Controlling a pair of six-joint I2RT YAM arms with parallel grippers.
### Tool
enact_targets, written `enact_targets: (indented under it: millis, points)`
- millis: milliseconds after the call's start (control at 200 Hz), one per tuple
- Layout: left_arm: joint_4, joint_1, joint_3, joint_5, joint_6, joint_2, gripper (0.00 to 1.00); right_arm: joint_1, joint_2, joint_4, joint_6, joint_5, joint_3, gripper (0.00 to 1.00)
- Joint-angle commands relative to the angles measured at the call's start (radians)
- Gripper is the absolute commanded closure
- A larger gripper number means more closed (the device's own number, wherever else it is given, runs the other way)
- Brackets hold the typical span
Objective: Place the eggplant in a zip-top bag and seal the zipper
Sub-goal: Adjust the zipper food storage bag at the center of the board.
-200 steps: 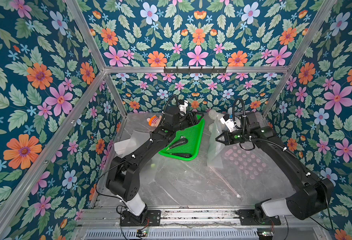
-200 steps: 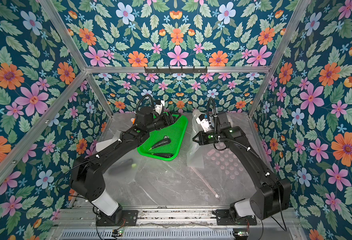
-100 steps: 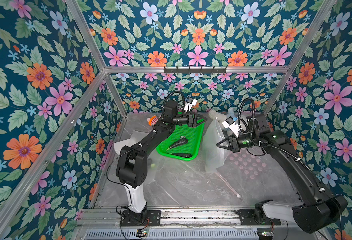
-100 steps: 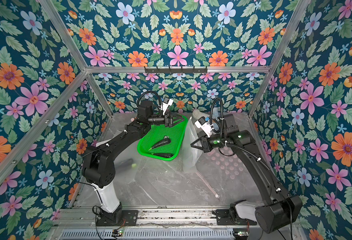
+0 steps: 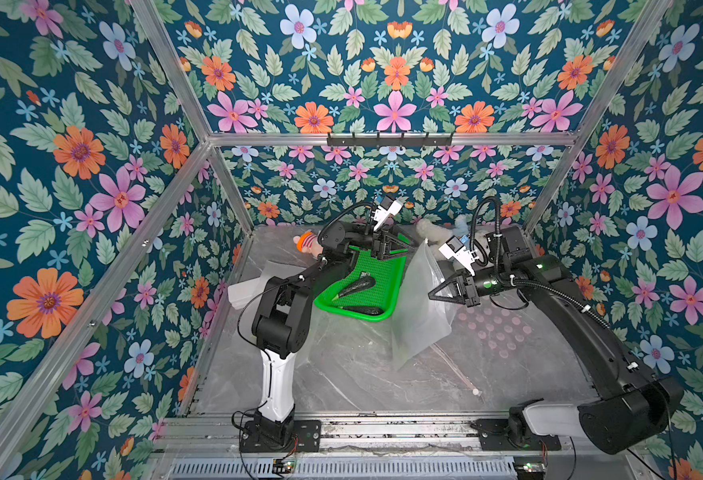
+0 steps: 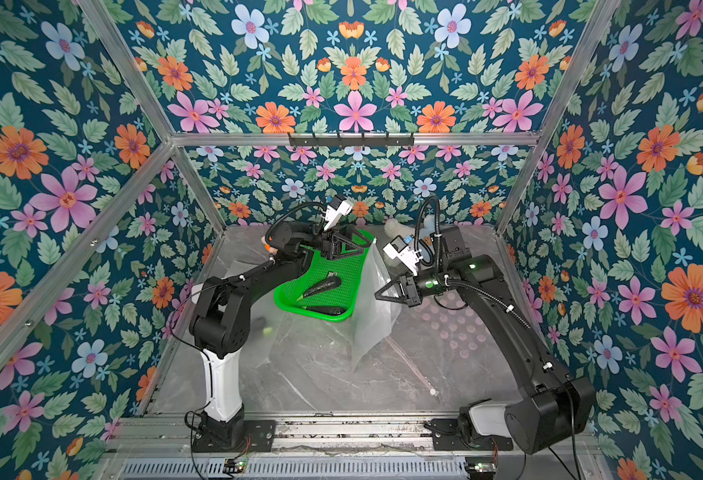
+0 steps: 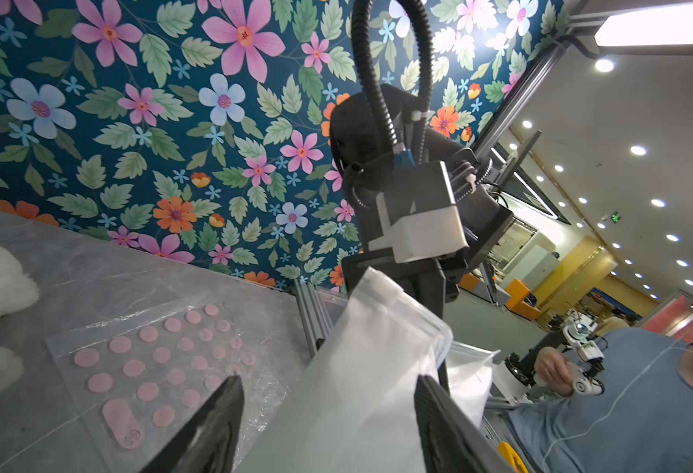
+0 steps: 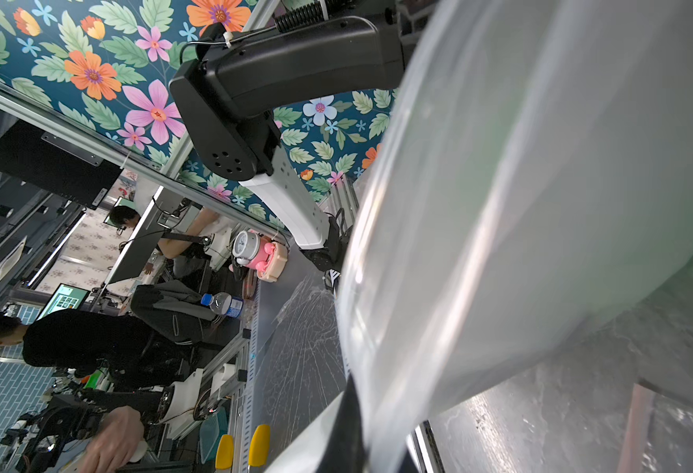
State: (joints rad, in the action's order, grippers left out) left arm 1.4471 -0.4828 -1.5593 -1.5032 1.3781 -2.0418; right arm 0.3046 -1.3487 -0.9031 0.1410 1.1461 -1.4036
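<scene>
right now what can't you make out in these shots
- Right fingers: right wrist view, almost wholly covered by the lifted bag.
- Lifted bag's mouth: open or sealed unclear; left wrist view shows only its top edge.
- Zipper on the table: too thin in both top views to tell if sealed.
- Eggplant: two dark vegetables in the tray, too small in both top views to tell apart.

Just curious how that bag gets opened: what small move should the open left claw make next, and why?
Probably shut the left claw on the frosted bag at its edge. The right claw holds that bag up, and that edge sits between the left claw's open fingers; a second grip could spread the mouth for an eggplant in the green tray.
</scene>
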Motion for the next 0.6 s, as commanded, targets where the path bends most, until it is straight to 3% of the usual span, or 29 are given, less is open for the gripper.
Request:
enact_targets:
  millis: [0,231,501,596]
  points:
    - [0.203,-0.015,0.007,-0.032,0.129,0.002,0.31,-0.001,-0.015,-0.022,0.030,0.031,-0.019,1.00]
    - [0.170,-0.022,0.007,-0.002,0.086,-0.011,0.43,-0.005,-0.038,-0.004,0.000,0.026,-0.025,1.00]
    - [0.033,-0.011,0.008,0.031,-0.012,0.000,0.97,-0.053,-0.023,0.058,-0.067,0.006,0.001,1.00]
    - [-0.164,0.011,0.045,0.089,-0.200,0.049,1.00,-0.075,-0.015,0.088,-0.102,-0.021,0.018,1.00]
